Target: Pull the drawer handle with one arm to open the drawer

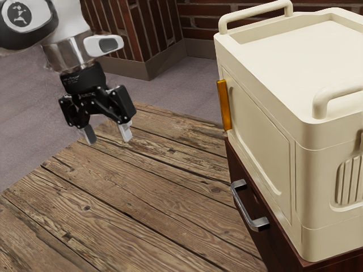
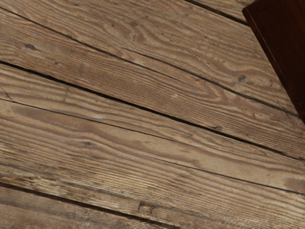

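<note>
Although the drawer (image 1: 274, 241) appears closed, the exterior view shows you its metal handle (image 1: 241, 208) toward that view's right, well apart from and lower than the fingers (image 1: 125, 131), which stand wide open, holding nothing. The handle's long axis runs along the drawer front; your sole arm must cross and descend. The wrist view records bench (image 2: 143, 119) and dark wood corner (image 2: 281, 47).

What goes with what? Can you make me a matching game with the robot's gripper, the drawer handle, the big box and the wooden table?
Things:
1. Gripper
2. Drawer handle
3. Big box
4. Wooden table

Clues:
A. cream-coloured
B. brown, with dark lines between its planks
C. silver-grey metal
D. open, up in the air

Right pairs: 1-D, 2-C, 3-A, 4-B
</note>
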